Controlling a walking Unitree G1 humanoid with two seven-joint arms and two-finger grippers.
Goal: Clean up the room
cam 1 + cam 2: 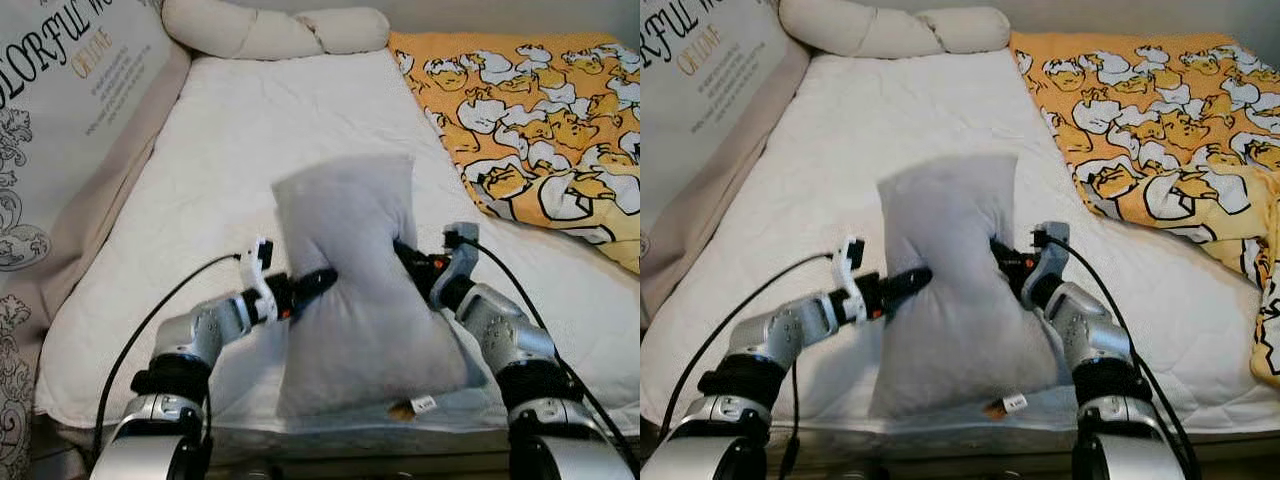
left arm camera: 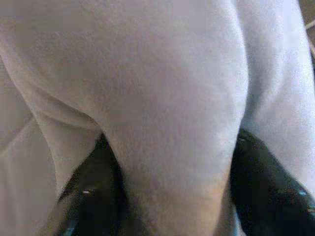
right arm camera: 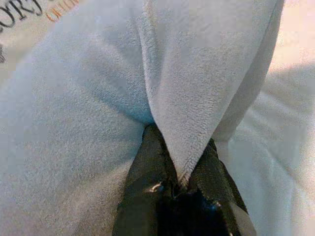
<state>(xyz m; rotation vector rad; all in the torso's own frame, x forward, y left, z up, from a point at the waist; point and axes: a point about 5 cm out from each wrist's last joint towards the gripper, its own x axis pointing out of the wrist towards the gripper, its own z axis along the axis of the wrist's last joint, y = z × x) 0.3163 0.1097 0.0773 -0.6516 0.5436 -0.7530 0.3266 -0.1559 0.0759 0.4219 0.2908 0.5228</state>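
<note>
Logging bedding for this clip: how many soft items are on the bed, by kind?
Grey pillow, pinched by the left gripper and right gripper: 1
Cream bolster: 1
Yellow duck-print blanket: 1
Printed cushion: 1
Total: 4

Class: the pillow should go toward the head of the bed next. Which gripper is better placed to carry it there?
Neither alone. The left gripper and right gripper each pinch a side of the grey pillow, so both should probably carry it together.
</note>
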